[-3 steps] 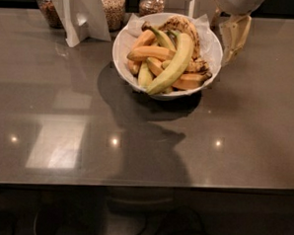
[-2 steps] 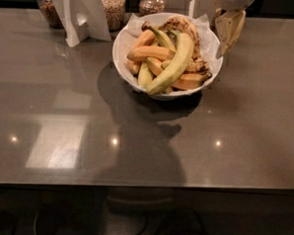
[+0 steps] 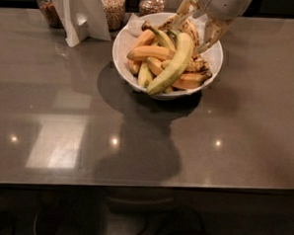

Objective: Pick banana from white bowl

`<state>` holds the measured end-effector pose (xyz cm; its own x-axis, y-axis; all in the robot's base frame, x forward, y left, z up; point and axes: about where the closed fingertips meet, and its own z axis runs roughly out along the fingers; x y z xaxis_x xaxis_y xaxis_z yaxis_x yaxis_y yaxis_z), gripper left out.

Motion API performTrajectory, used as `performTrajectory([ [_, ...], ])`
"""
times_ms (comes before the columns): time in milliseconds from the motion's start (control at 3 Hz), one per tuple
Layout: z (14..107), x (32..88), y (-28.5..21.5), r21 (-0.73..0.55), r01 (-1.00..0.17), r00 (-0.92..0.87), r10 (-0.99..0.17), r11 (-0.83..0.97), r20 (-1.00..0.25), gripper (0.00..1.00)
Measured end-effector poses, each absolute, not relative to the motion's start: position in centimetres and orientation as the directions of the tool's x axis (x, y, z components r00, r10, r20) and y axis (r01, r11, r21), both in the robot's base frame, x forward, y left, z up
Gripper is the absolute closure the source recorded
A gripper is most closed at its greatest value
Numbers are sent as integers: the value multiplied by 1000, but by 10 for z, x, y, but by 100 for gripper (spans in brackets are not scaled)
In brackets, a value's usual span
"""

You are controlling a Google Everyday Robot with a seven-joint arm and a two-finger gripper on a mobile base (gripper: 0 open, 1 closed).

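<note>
Centring the pale two-finger gripper (image 3: 198,24), fingers spread above the wide white bowl's (image 3: 120,50) far side, over the long greenish-yellow banana (image 3: 173,65) lying topmost matters; its stem end seems partly hidden.

Glossy table (image 3: 62,135), smooth banana (image 3: 172,66), matt plastic gripper (image 3: 192,34) over white bowl (image 3: 120,45)

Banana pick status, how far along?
Done: the gripper is at the white bowl, above its far side. In hand: jaws open, apparently straddling the upper end of the banana; contact unclear. Left: shut the jaws and lift. The banana lies in the bowl on the smaller bananas.
</note>
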<state>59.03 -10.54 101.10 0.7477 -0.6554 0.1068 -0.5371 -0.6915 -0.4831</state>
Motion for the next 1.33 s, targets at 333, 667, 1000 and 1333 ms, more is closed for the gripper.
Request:
performTrajectory([
  [333, 998, 589, -105, -458, -543, 759, -645, -704, 91, 62],
  [667, 986, 590, -104, -435, -546, 769, -634, -716, 79, 56],
  [1000, 979, 593, -104, -420, -546, 775, -628, -724, 75, 50],
  [1333, 979, 594, -104, -420, -546, 775, -628, -724, 75, 49],
])
